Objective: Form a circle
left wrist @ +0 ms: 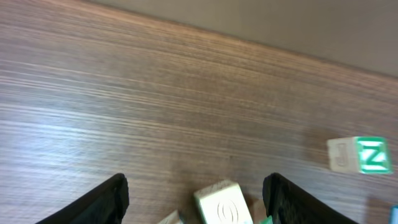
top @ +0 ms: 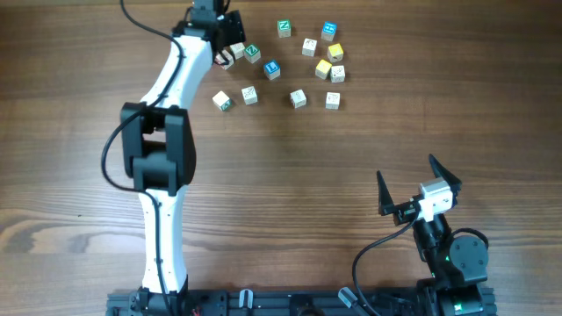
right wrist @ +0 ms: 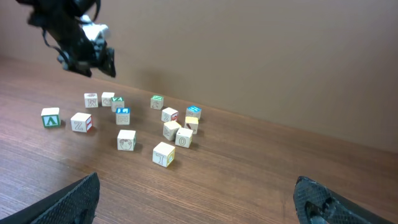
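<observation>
A dark, grained wooden tabletop [top: 369,140] carries scattered letter blocks on its far side. The tight cluster of cream and yellow wooden letter cubes [top: 323,68] sits right of centre, with no ring closed yet. The left gripper [left wrist: 196,190] hangs spread above the cubes, touching none; the right gripper [top: 420,186] rests splayed wide near the front edge. The cubes are likely light, rigid and smooth — pinch opposite flat faces squarely.

Brown wood-grain table [top: 369,132], grain running left to right. Far on it, a green Z cube [top: 284,28], alone. Nearer and slightly left, a blue-faced cube [top: 271,68]. Farther left and nearer still, a green-marked cube [top: 221,101]. Beyond the far edge, plain beige wall [right wrist: 280,56].
</observation>
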Motion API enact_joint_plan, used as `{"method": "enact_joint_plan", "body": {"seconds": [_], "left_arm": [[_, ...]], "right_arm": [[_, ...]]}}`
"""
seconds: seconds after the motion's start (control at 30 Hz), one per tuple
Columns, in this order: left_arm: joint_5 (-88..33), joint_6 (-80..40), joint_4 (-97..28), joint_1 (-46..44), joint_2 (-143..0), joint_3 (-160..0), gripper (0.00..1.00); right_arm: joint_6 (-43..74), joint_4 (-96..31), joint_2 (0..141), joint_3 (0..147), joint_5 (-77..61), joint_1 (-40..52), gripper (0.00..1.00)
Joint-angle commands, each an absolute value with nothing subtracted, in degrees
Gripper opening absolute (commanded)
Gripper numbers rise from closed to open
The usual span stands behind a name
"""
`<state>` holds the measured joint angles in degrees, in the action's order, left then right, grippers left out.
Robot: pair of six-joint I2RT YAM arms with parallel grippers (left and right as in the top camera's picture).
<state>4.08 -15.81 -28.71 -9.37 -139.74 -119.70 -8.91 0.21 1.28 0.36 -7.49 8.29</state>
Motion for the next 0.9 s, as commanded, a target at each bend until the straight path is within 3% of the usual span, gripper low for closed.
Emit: {"method": "enact_joint_plan", "body": {"seconds": [0.0, 0.13, 0.27, 0.47, 0.73, 0.87], "left_arm": [[4.6, -19.44, -38.24, -9.08, -136.66, -119.9, 0.72], [4.54, -23.33, -45.06, -9.04, -138.34, -119.9, 0.74], [4.58, -24.91, -43.0, -9.1, -139.65, -119.74, 0.82], [4.6, -24.93, -41.98, -9.26, -139.9, -118.67, 0.62], [4.62, -24.91, -34.52, -9.23, -140.59, -113.34, 0.62], [4.62, -24.91, -34.04, -9.23, -140.59, -113.34, 0.56]], "right_arm": [[-8.88, 0.43, 0.97, 0.3, -7.16, 8.16, 1.0], [-8.88, 0.43, 0.97, 0.3, -7.16, 8.16, 1.0], [-8.88, 0.4, 0.97, 0.3, -7.16, 8.16, 1.0], [-8.91, 0.4, 0.97, 0.3, -7.16, 8.16, 1.0], [-8.88, 0.4, 0.97, 0.3, -7.16, 8.16, 1.0], [-8.91, 0.43, 0.97, 0.3, -7.16, 8.16, 1.0]]}}
